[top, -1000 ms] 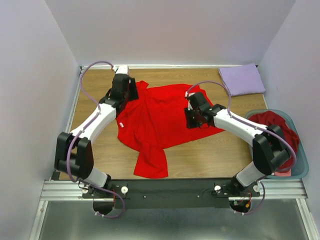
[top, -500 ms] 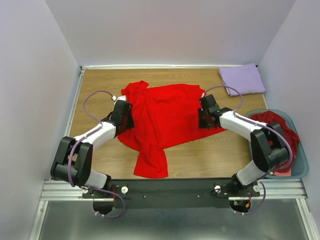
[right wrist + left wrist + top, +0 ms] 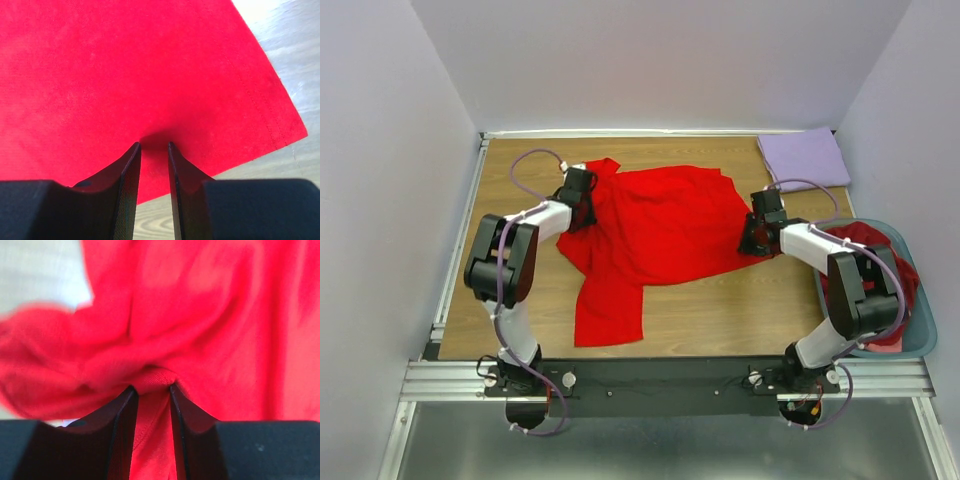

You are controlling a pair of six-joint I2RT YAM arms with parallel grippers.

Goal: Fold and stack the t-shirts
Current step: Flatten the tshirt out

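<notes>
A bright red t-shirt [image 3: 655,225] lies spread across the middle of the wooden table [image 3: 542,284], one sleeve hanging toward the near edge. My left gripper [image 3: 582,197] is at the shirt's left edge, part open over a bunched fold of the red cloth [image 3: 150,387]. My right gripper [image 3: 757,233] is at the shirt's right edge, part open on flat red cloth [image 3: 154,144] near its hem. A folded pale lavender t-shirt [image 3: 805,158] lies at the back right corner. Dark maroon shirts [image 3: 865,255] fill the basket.
The teal-blue plastic basket [image 3: 923,340] stands at the right edge of the table, close to my right arm. Grey walls close in the table on the left, back and right. Bare wood shows in the right wrist view [image 3: 285,60] beside the hem.
Both grippers have moved apart, the left down and the right further right. The red shirt is pulled wider and flatter between them, and its near sleeve has shifted left.
</notes>
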